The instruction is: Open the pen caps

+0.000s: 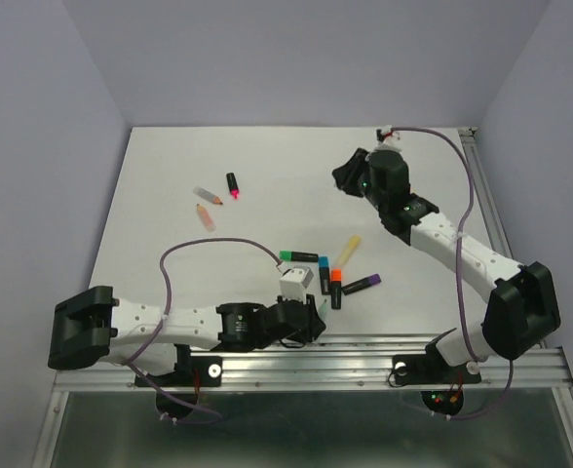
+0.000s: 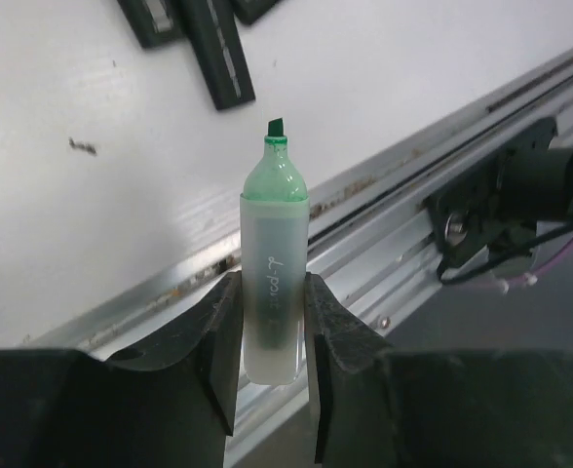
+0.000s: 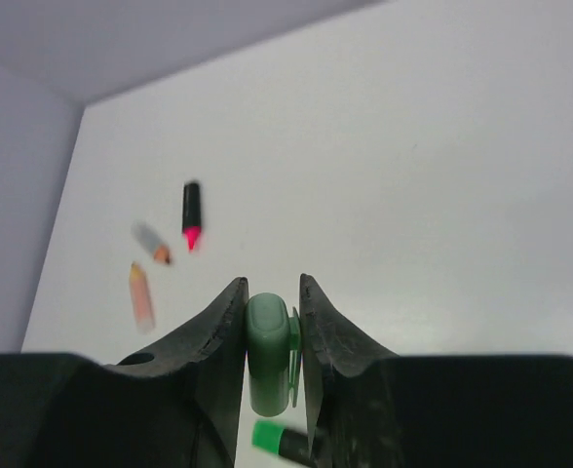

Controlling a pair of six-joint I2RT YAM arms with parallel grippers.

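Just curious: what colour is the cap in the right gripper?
Green; the cap in the right gripper shows best in the right wrist view.

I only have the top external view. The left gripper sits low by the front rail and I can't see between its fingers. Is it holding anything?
Observer: Yes. The left wrist view shows the left gripper shut on a pale translucent barrel, and its green tip is bare, with no cap on it.
Operator: And the right one, out over the far side of the table?
Observer: In the right wrist view the right gripper is clamped on a green cap. It holds only the cap, and no barrel shows on it.
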